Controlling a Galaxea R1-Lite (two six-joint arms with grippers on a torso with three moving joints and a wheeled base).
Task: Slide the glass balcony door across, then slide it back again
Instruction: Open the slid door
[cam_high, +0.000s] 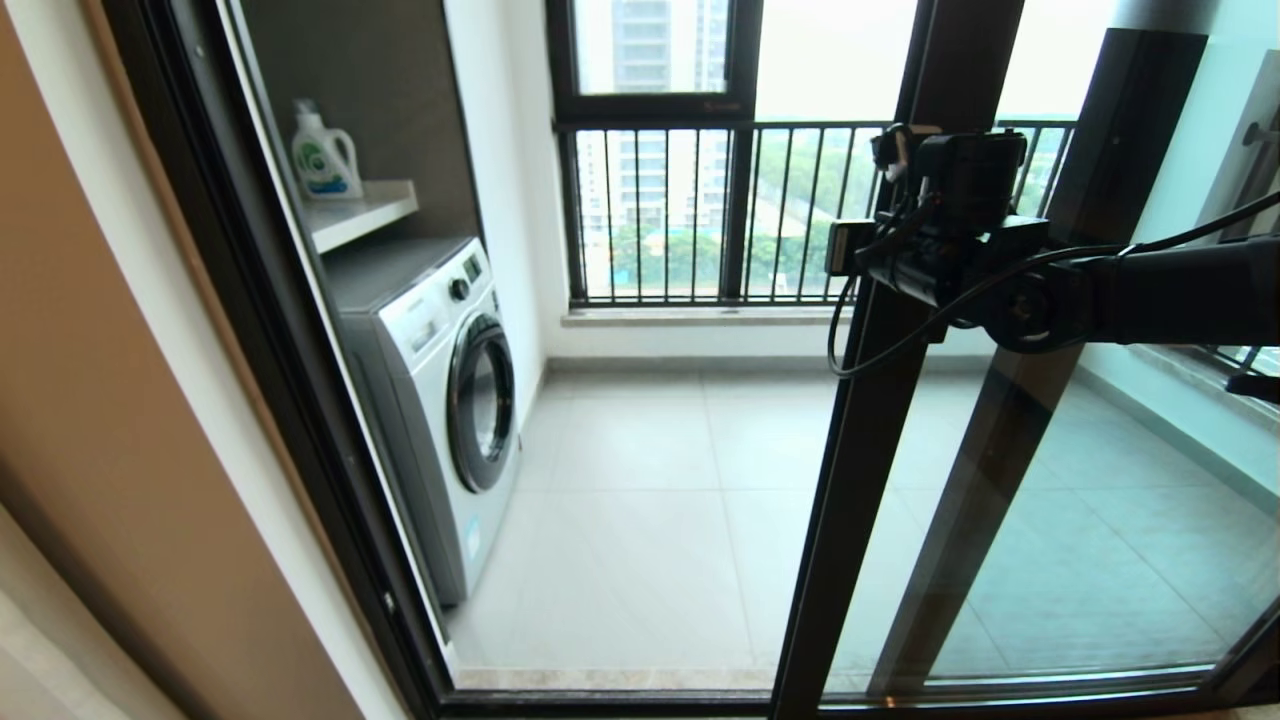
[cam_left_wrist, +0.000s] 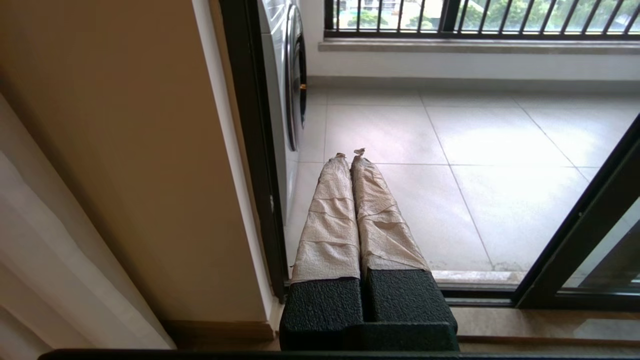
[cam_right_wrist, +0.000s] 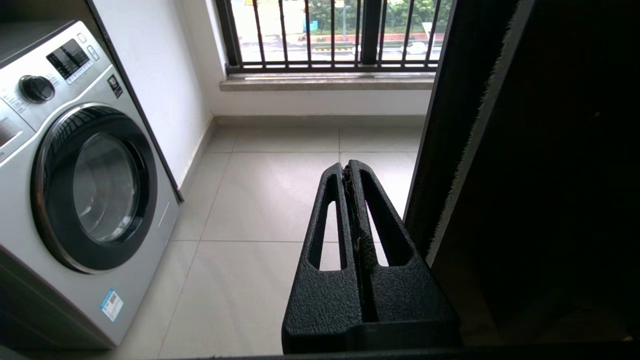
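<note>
The glass balcony door (cam_high: 858, 450) stands partly slid to the right, its dark leading upright crossing the head view from the top down to the sill. A second dark upright (cam_high: 1010, 430) shows behind it. My right gripper (cam_high: 905, 150) is shut and empty. It sits at chest height beside the door's leading edge (cam_right_wrist: 450, 125) on the opening side, fingertips (cam_right_wrist: 350, 167) pointing out over the balcony tiles. Whether it touches the edge I cannot tell. No bar handle shows. My left gripper (cam_left_wrist: 350, 154) is shut, its taped fingers low by the left jamb; the door's bottom corner (cam_left_wrist: 575, 240) lies further right.
A white washing machine (cam_high: 440, 400) stands left inside the balcony under a shelf with a detergent bottle (cam_high: 322, 155). The window with black railing bars (cam_high: 700, 210) closes the far side. The dark left jamb (cam_high: 270, 350) and tan wall (cam_high: 120, 400) bound the opening.
</note>
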